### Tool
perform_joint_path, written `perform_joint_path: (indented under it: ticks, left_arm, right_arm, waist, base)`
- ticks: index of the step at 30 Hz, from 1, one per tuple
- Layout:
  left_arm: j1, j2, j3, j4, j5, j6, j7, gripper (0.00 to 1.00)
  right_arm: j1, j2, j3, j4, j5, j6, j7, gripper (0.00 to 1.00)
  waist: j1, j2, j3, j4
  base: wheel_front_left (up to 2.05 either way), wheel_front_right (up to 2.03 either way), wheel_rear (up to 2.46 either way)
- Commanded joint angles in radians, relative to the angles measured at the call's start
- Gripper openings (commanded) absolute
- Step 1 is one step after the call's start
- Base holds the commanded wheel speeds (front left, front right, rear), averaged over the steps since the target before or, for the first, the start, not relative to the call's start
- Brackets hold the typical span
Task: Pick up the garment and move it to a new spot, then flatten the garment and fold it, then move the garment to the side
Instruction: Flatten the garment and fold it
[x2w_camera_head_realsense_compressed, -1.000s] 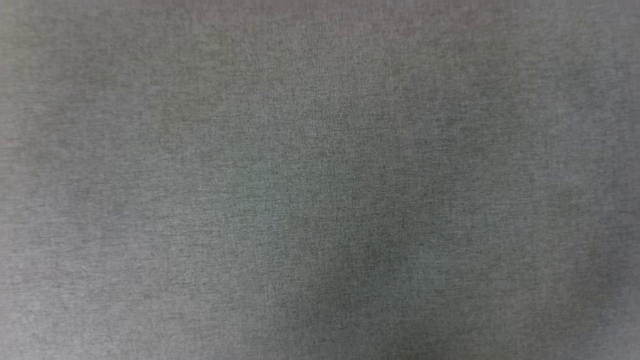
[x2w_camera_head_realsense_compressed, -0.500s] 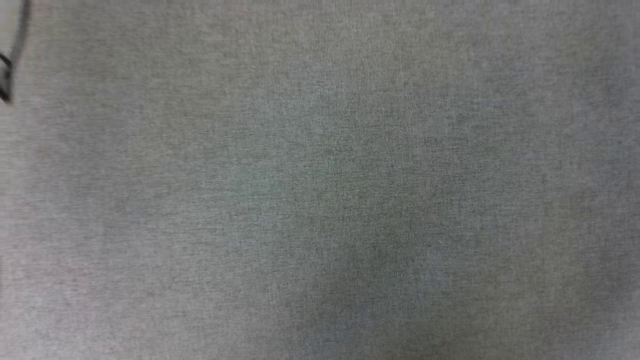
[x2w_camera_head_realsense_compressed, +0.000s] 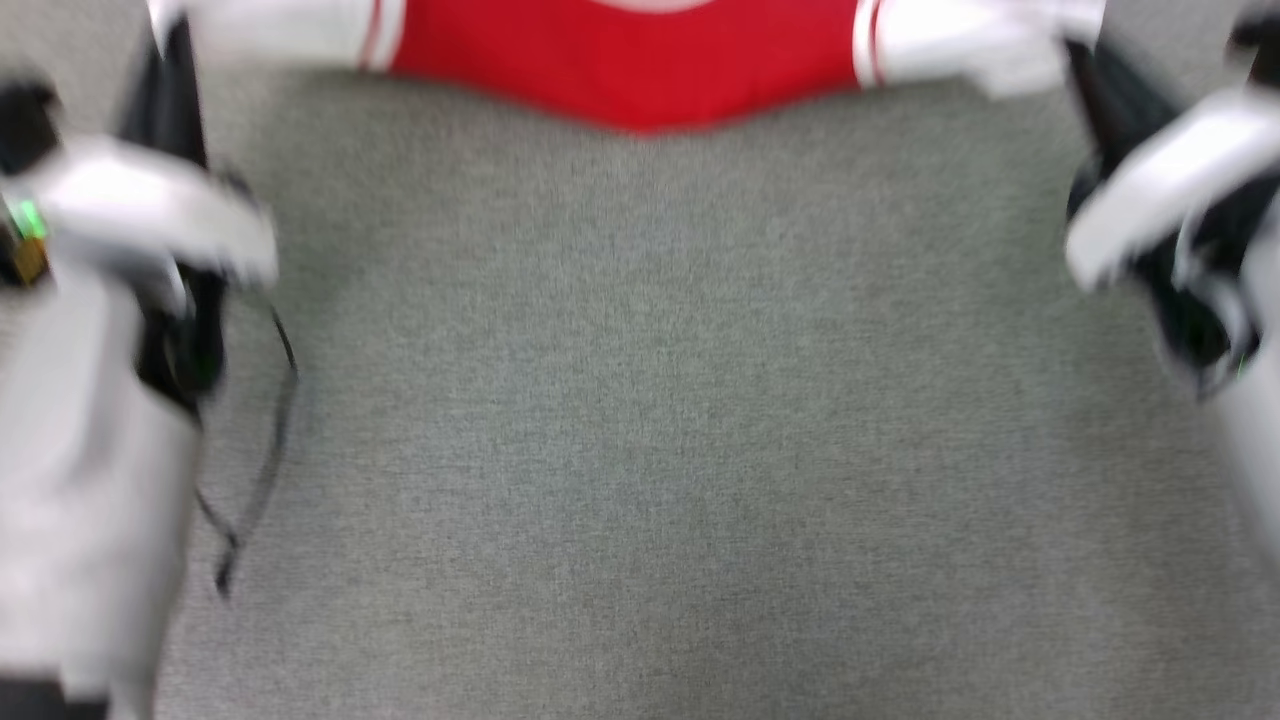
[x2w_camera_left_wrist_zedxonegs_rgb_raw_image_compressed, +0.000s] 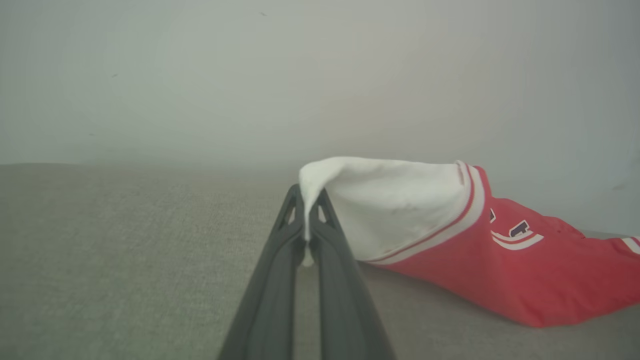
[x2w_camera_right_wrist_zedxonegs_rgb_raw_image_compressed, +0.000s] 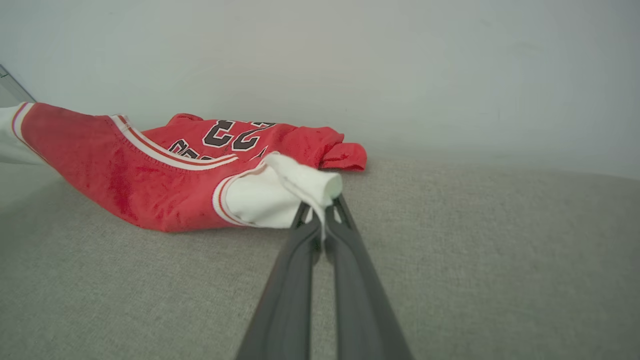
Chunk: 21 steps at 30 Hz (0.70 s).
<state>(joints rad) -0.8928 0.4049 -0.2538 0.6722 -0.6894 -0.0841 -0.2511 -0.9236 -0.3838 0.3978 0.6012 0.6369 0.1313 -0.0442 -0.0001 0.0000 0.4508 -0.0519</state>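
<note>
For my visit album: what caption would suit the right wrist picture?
Right gripper shut on the white sleeve of a red jersey held up over the grey cloth surface.

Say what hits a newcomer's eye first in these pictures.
The red jersey stands out, stretched across the top of the head view against the grey cloth surface. In the wrist views, the left end effector and the right end effector are each shut on a white sleeve, holding it raised off the surface. Black, white-edged numerals show on the red body in the right wrist view.
</note>
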Motion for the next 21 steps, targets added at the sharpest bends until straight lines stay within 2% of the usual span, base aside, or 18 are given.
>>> perform_joint_path:
  ticks: [1,9,18,21]
  left_arm:
    - [0.096,-0.006,0.015,-0.050,-0.012,0.014,-0.009,0.00]
    - [0.481,0.000,0.048,-0.259,-0.012,0.090,-0.014,0.00]
    - [0.837,0.027,0.056,-0.502,-0.009,0.224,0.034,0.00]
    - [0.900,0.037,0.059,-0.548,-0.011,0.250,0.050,0.00]
  right_arm:
    - [0.084,-0.021,-0.008,-0.031,0.010,-0.001,-0.013,0.00]
    - [0.433,-0.013,-0.083,-0.165,0.019,-0.001,-0.034,0.00]
    - [0.820,0.040,-0.233,-0.333,-0.025,-0.001,0.045,0.00]
    - [0.902,0.056,-0.279,-0.376,-0.041,-0.001,0.078,0.00]
  waist:
    - [0.0001,0.0000,-0.058,-0.002]
    - [0.0001,0.0000,-0.167,-0.008]
    - [0.0001,0.0000,-0.273,0.001]
    - [0.0001,0.0000,-0.293,0.008]
  base:
    - [0.00,0.00,0.00]
    - [0.00,0.00,0.00]
    - [0.00,0.00,0.00]
    - [0.00,0.00,0.00]
